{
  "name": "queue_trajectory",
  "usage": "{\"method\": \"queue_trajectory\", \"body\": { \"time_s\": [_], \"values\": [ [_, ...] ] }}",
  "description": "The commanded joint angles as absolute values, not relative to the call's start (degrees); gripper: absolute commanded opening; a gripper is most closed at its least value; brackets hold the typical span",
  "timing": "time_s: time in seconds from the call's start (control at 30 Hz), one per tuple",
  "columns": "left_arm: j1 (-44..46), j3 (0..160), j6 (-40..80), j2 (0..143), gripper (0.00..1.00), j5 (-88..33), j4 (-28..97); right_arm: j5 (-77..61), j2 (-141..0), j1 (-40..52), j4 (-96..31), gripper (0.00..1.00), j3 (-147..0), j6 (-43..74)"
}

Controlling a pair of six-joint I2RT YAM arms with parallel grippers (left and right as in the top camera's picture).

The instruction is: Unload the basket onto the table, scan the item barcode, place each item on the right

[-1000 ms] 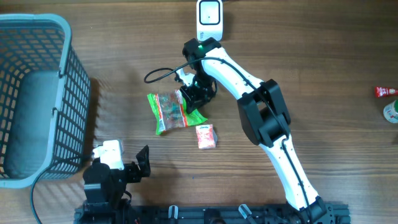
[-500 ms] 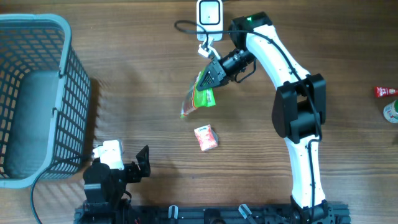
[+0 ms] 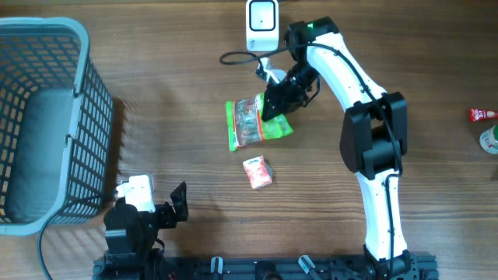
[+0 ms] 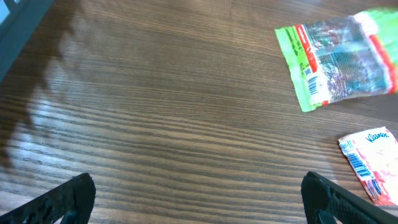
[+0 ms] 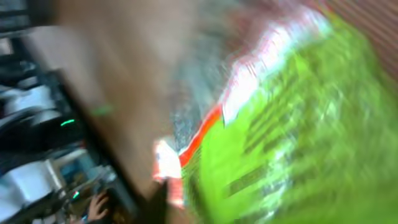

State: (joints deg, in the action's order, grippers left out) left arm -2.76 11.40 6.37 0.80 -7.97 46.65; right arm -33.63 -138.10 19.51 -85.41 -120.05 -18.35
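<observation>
Though mostly clear, the packet (image 4: 339, 62) has green ends and a barcode.

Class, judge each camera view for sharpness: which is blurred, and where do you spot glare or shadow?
Right wrist view: heavy motion blur, the green bag smeared and its print unreadable. Left wrist view: sharp, the bag's barcode visible, dark shadow on the table at left. Overhead view: crisp and evenly lit, soft shadow beside the basket.
</observation>
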Motion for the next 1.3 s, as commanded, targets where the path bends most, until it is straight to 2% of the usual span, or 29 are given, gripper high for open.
{"method": "queue_trajectory", "body": {
  "time_s": [0.0, 0.07, 0.13, 0.17, 0.23, 0.3, 0.4, 0.43, 0.47, 0.5, 0.57, 0.67, 0.73, 0.77, 0.83, 0.93, 1.07, 1.1, 1.13, 1.17, 1.23, 1.27],
  "values": [
    [-3.0, 10.8, 6.7, 0.4, 1.00, -7.8, 46.5, -7.8, -137.4, 19.2, -84.1, 1.00, -116.0, -4.5],
    [-3.0, 10.8, 6.7, 0.4, 1.00, -7.8, 46.5, 1.3, -137.0, 19.2, -84.5, 1.00, -117.2, -1.5],
    [-3.0, 10.8, 6.7, 0.4, 1.00, -7.8, 46.5, 2.0, -135.1, 19.7, -84.0, 1.00, -122.2, -3.9],
    [-3.0, 10.8, 6.7, 0.4, 1.00, -7.8, 46.5, 0.0, -133.9, 20.0, -82.8, 1.00, -123.5, -7.4],
    [-3.0, 10.8, 6.7, 0.4, 1.00, -7.8, 46.5, -9.6, -130.5, 21.1, -78.5, 1.00, -123.9, -24.3],
    [-3.0, 10.8, 6.7, 0.4, 1.00, -7.9, 46.5, -14.0, -130.1, 21.7, -79.0, 1.00, -123.9, -34.9],
    [-3.0, 10.8, 6.7, 0.4, 1.00, -7.8, 46.5, -23.1, -130.1, 21.7, -79.2, 1.00, -123.3, -44.2],
    [-3.0, 10.8, 6.7, 0.4, 1.00, -7.8, 46.5, -25.0, -130.1, 21.7, -78.9, 0.95, -123.3, -46.9],
    [-3.0, 10.8, 6.7, 0.4, 1.00, -7.9, 46.5, -25.0, -130.1, 21.7, -77.0, 0.59, -123.3, -48.6],
    [-3.0, 10.8, 6.7, 0.4, 1.00, -7.8, 46.5, -23.2, -130.2, 21.7, -73.7, 0.05, -123.3, -45.4],
    [-3.0, 10.8, 6.7, 0.4, 1.00, -7.8, 46.5, -19.3, -131.6, 21.6, -63.7, 0.04, -123.3, -31.8],
    [-3.0, 10.8, 6.7, 0.4, 1.00, -7.9, 46.5, -17.0, -135.5, 21.7, -61.1, 0.04, -123.3, -30.2],
    [-3.0, 10.8, 6.7, 0.4, 1.00, -7.8, 46.5, -5.8, -138.0, 21.7, -59.5, 0.04, -123.3, -22.7],
    [-3.0, 10.8, 6.7, 0.4, 1.00, -7.8, 46.5, -5.3, -139.0, 21.7, -59.9, 0.04, -123.3, -21.1],
    [-3.0, 10.8, 6.7, 0.4, 1.00, -7.8, 46.5, -5.5, -140.3, 21.7, -63.2, 0.04, -123.3, -19.0],
    [-3.0, 10.8, 6.7, 0.4, 1.00, -7.9, 46.5, -5.9, -141.2, 21.7, -72.1, 0.04, -123.2, -9.4],
    [-3.0, 10.8, 6.7, 0.4, 1.00, -7.8, 46.5, -30.7, -141.1, 22.7, -89.3, 0.04, -123.3, -11.9],
    [-3.0, 10.8, 6.7, 0.4, 1.00, -7.8, 46.5, -33.2, -141.1, 23.4, -92.3, 0.04, -123.3, -13.8],
    [-3.0, 10.8, 6.7, 0.4, 1.00, -7.9, 46.5, -28.7, -141.0, 24.0, -92.2, 0.04, -123.5, -11.4],
    [-3.0, 10.8, 6.7, 0.4, 1.00, -7.8, 46.5, -23.9, -140.9, 24.1, -91.9, 0.33, -124.0, -7.8],
    [-3.0, 10.8, 6.7, 0.4, 1.00, -7.9, 46.5, -13.2, -140.5, 24.0, -92.3, 0.43, -127.6, -3.2],
    [-3.0, 10.8, 6.7, 0.4, 1.00, -7.8, 46.5, -8.2, -140.2, 24.0, -91.9, 0.56, -130.4, -3.5]
  ]
}}
